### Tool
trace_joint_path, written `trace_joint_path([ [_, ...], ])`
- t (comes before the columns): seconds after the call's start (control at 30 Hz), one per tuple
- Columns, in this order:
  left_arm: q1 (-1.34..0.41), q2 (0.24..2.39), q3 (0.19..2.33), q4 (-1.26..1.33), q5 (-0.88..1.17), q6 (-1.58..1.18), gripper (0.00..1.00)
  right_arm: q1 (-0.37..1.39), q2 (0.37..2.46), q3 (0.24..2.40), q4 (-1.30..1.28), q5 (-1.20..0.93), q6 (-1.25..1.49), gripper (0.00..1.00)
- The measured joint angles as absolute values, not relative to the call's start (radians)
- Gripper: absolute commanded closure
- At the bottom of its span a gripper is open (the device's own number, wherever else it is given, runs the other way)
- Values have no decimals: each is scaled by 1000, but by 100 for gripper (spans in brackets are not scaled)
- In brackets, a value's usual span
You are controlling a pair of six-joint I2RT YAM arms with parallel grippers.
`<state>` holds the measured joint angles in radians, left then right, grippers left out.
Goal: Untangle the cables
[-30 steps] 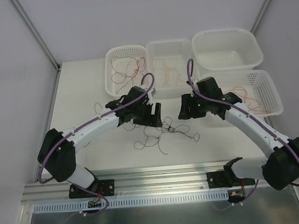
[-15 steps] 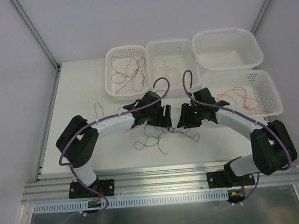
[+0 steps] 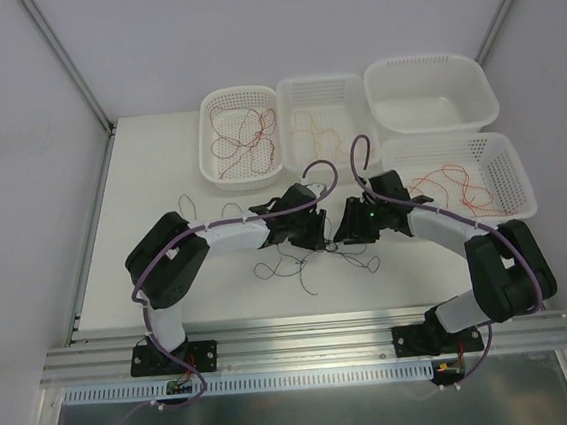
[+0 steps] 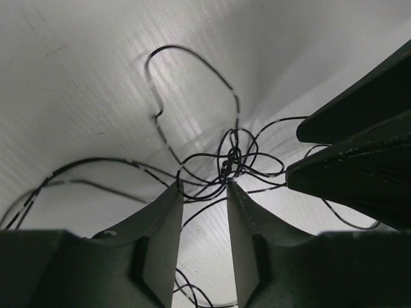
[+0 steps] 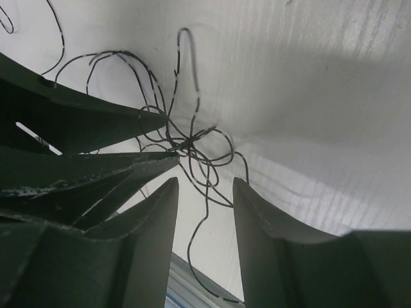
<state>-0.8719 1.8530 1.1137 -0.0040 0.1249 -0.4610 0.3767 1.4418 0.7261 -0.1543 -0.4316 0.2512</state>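
A small knotted clump of hair-thin black cables (image 3: 329,247) lies on the white table, with loose strands (image 3: 291,268) trailing to the left and front. My left gripper (image 3: 318,235) and right gripper (image 3: 343,233) face each other low over the clump. In the left wrist view the left gripper (image 4: 203,186) is open, with strands crossing between its fingertips and the knot (image 4: 232,157) just beyond. In the right wrist view the right gripper (image 5: 205,183) is open, with the knot (image 5: 192,141) just beyond its tips and one strand running down between them.
Four white baskets stand at the back: one (image 3: 207,149) with dark red wires, one (image 3: 319,83) with orange wires, a tub (image 3: 428,63), and one (image 3: 516,175) with bright red wires. A lone black wire (image 3: 184,202) lies to the left. A metal rail (image 3: 296,337) edges the front.
Both arms have swung inward and down, bringing the two grippers close together at the black clump. The clump and strands have barely shifted.
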Motion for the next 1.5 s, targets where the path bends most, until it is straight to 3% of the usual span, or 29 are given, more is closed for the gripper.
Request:
trace_joint_path([
  [0.1,-872,1865,1114,-1,119,-459,85,377,1457,723,-140,-442,253,58],
  [0.23,-871,1878,1115,14,112,-458,99,377,1468,716,-123,-458,251,58],
  [0.57,-872,1881,1115,35,105,-458,100,377,1522,706,-70,-477,255,59],
  [1.07,-872,1881,1095,63,104,-482,100,376,1471,655,73,-462,404,69],
  [1.5,-872,1881,1089,73,104,-488,100,377,1576,608,237,-452,567,75],
])
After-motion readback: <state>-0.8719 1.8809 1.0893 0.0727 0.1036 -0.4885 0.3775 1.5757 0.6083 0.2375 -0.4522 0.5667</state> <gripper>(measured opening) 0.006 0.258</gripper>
